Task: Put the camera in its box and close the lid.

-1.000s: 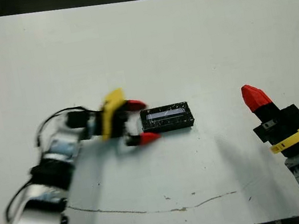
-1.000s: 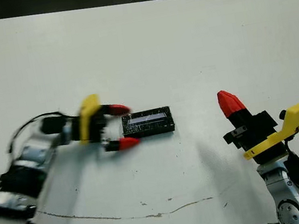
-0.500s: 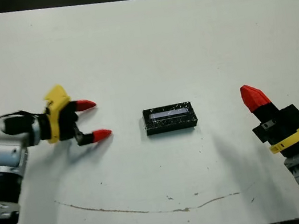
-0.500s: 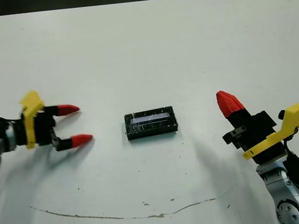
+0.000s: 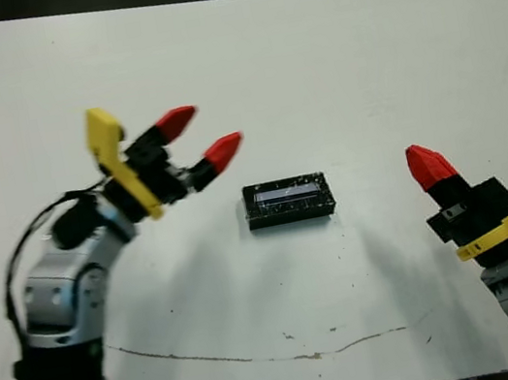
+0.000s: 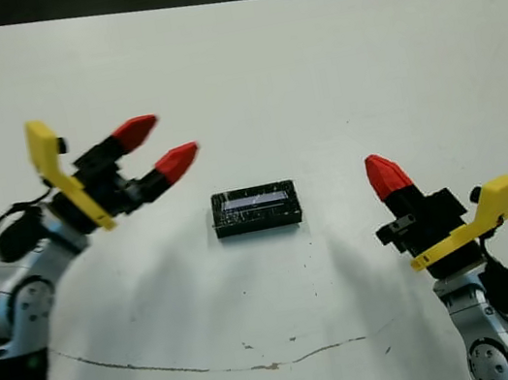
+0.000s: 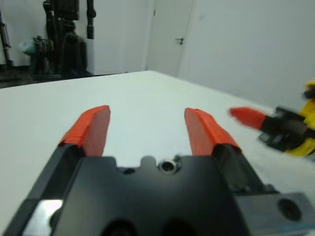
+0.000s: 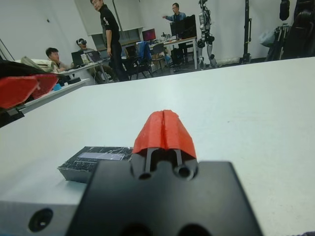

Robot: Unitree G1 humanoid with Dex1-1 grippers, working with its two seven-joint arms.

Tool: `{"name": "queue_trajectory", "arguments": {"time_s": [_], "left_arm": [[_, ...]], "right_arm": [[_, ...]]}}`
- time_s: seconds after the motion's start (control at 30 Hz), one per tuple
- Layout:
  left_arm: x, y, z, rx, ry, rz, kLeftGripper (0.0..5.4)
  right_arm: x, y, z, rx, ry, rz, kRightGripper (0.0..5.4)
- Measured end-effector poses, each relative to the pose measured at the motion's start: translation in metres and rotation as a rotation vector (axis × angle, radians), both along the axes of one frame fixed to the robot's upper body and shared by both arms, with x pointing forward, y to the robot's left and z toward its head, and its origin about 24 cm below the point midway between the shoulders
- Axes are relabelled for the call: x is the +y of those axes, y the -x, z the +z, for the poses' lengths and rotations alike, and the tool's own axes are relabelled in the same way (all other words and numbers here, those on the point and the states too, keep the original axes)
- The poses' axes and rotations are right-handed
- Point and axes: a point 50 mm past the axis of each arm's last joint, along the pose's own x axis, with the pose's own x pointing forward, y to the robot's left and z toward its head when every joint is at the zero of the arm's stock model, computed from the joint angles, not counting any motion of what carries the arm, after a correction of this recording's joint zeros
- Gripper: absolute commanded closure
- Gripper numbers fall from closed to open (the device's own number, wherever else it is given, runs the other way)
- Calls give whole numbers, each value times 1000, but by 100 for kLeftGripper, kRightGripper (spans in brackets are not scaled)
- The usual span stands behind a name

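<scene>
Evidently the lid is already seated over the box, which is hidden beneath it along with the camera, so that neither can be confirmed directly; the closed package lies near the middle of the white table. The left gripper is raised clear of the table to the left of the lid, its red fingers spread apart and nothing held between them. The right gripper is parked well to the right, its fingertips pressed together on nothing. Little risk is judged to remain, but the lid could be knocked askew if the left arm were swung low across it, and an incompletely pressed lid could be left sitting proud, which cannot be ruled out from these views.
</scene>
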Motion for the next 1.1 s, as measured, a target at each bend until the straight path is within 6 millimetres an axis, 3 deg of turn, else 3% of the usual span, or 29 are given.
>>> {"name": "queue_trajectory", "arguments": {"time_s": [0.27, 0.53, 0.73, 1.1], "left_arm": [[-44, -2, -19, 176, -95, 48, 329], [-64, -5, -52, 312, -229, 79, 446], [-75, -6, -62, 355, -244, 88, 538], [-83, -1, -73, 311, -257, 75, 539]], "right_arm": [[-2, 0, 1, -9, -8, -34, 540], [-3, 0, 0, -11, 3, -61, 540], [-3, 0, 0, -11, -4, -60, 540], [-3, 0, 1, -12, -18, -56, 540]]}}
